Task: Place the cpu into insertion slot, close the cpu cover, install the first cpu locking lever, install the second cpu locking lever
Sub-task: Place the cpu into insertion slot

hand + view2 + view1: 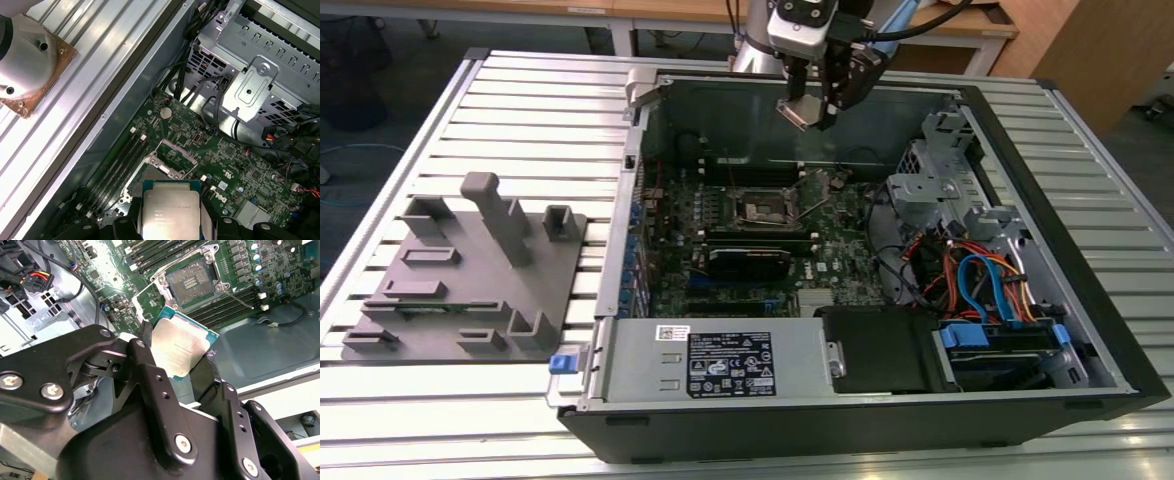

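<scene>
While the claw (179, 347) grips the cpu (186, 342), the insertion slot (192, 282) — inside the case (881, 420) — lies uncovered.

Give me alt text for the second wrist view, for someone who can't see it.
The black gripper holds the cpu by its edges, silvery top showing, clear of the green circuit board. Beyond it lies the insertion slot, uncovered and empty.
</scene>
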### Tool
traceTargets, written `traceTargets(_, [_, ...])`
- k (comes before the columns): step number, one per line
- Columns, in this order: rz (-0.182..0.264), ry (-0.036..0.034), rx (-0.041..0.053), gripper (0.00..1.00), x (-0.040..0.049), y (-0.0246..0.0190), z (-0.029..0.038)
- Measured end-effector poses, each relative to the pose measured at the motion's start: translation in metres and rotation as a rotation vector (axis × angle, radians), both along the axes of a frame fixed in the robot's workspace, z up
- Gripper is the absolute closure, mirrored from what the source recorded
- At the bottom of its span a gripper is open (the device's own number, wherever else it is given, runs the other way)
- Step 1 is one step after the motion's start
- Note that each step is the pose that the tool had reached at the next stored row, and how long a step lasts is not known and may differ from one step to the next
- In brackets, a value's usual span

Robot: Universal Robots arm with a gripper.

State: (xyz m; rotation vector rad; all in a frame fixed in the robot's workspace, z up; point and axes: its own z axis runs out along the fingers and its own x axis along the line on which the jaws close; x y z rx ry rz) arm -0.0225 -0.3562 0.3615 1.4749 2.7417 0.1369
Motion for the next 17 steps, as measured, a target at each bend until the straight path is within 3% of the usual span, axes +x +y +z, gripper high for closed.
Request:
traceTargets(8, [-0.021,-0.0001,0.0,0.46,0.0,0.0,-0.0001])
traceTargets(17, [-0.118,-0.0001,0.0001,0.46,0.0,0.0,-0.0007])
